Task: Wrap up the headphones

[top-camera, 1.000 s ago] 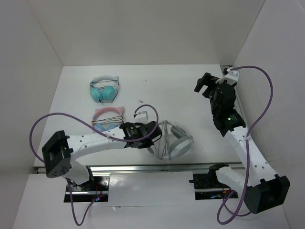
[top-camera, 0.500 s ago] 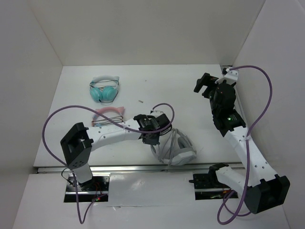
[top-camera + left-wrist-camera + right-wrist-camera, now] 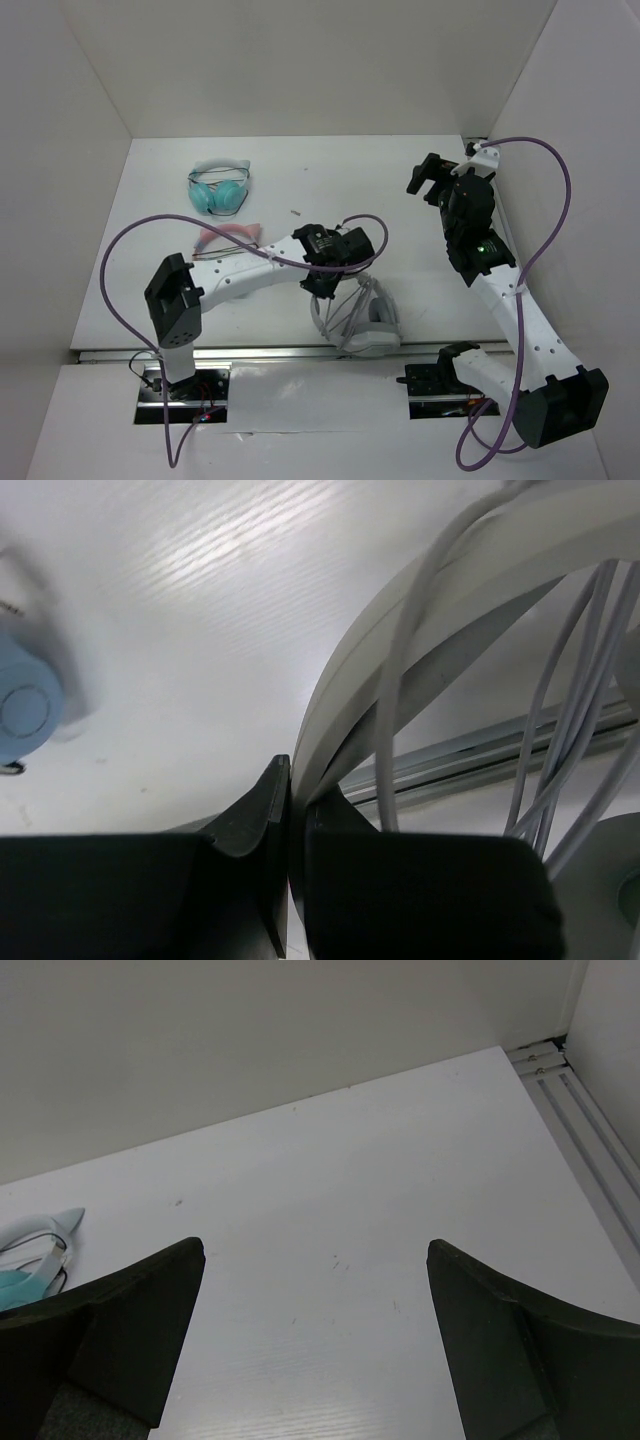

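Close to the near edge of the desk (image 3: 400, 210), about at its middle, are the headphones (image 3: 372, 322). The left gripper (image 3: 298, 780) is pressed tight on their wide headband (image 3: 440, 590), and several strands of the thin cable (image 3: 560, 710) run across the band. Farther back, toward the left edge, lies a pink-banded pair (image 3: 230, 235), partly under the left arm (image 3: 240, 280), and behind it a teal pair (image 3: 218, 190). Near the far right corner the right gripper (image 3: 315, 1248) hangs over the bare desk with its fingers wide apart, holding nothing.
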`<state>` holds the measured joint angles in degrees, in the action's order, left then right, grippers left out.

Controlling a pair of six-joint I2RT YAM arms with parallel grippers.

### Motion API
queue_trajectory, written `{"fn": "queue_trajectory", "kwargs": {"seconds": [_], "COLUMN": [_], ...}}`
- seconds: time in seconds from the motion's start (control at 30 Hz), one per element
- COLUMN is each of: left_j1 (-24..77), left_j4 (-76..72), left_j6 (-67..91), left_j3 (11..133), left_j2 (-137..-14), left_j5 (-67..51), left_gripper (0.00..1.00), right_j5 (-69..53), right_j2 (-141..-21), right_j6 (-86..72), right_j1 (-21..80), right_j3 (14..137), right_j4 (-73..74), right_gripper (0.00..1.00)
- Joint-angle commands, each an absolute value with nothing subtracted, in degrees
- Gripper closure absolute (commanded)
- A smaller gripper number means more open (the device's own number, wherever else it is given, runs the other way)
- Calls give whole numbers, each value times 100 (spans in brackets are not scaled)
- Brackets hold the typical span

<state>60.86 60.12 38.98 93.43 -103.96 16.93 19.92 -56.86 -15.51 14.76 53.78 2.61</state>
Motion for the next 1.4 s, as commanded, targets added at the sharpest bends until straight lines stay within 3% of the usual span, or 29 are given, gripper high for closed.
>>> {"fn": "queue_trajectory", "kwargs": {"seconds": [0.0,0.37,0.53,0.77,1.17,1.37], "left_j1": [5995,6047,5249,4562,4614,4614], "left_j4": [6608,7822,7822,6884,5898,5713], "left_j6": [3657,3401,3944,4491,4877,5440], "left_j3": [9080,9299,8939,8666,7867,7278], "left_j2": [-10291,-11039,-11145,-11092,-11839,-11971], "left_j5": [1854,2775,3189,3174,2848,3058], "left_gripper": [100,100,100,100,99,75], "right_j5": [1951,1846,1741,1627,1407,1301], "right_j2": [-5634,-5581,-5528,-5528,-5528,-5528], "right_j6": [-1485,-1485,-1485,-1485,-1538,-1590], "right_j1": [1512,1512,1512,1512,1512,1512], "right_j3": [5493,5493,5440,5440,5440,5388], "right_j4": [53,0,0,0,-53,-105], "right_gripper": [1,1,1,1,1,1]}}
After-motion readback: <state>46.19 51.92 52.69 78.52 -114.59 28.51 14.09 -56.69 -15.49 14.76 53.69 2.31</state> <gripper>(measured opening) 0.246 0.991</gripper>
